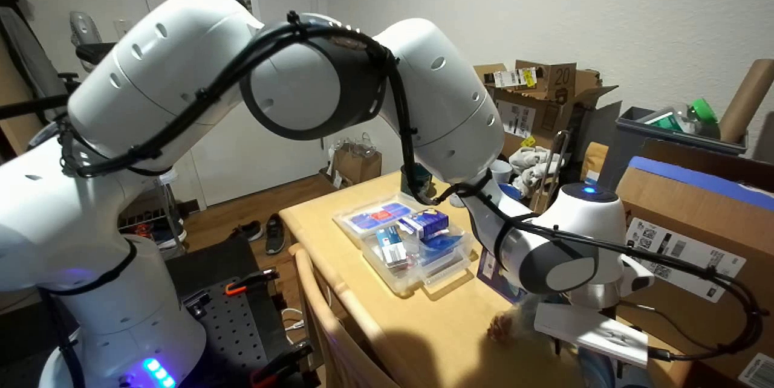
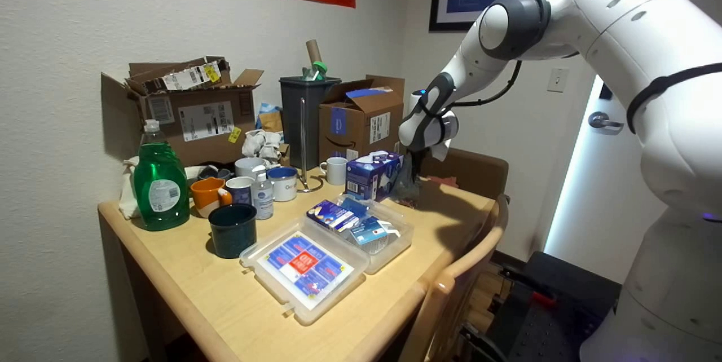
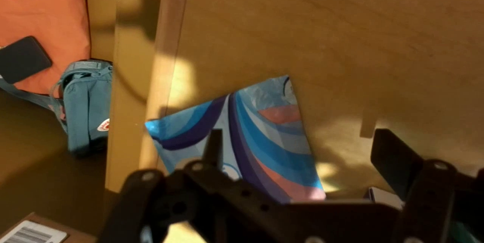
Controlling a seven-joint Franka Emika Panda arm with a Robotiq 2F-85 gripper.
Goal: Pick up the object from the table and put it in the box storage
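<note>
The packet (image 3: 264,137) lies flat on the table, pale blue with blue, purple and pink curved stripes, in the wrist view. A pale-blue part of it (image 1: 594,371) shows at the bottom of an exterior view, mostly behind the gripper. My gripper (image 3: 298,137) is open and empty, pointing down over the packet. One finger overlaps the packet's middle; the other is over bare wood beyond its edge. Contact cannot be told. The gripper also shows in both exterior views (image 1: 588,356) (image 2: 417,166). The clear plastic tray (image 1: 387,276) (image 2: 390,256) stands open on the table, holding small blue and white packs.
A blue-and-purple carton (image 2: 365,180) and a crumpled clear bag (image 2: 404,184) stand between gripper and tray. A brown cardboard box (image 1: 677,243) is close behind the gripper. Mugs and a green bottle (image 2: 161,187) stand at the far end. A wooden chair (image 2: 468,263) lines the edge.
</note>
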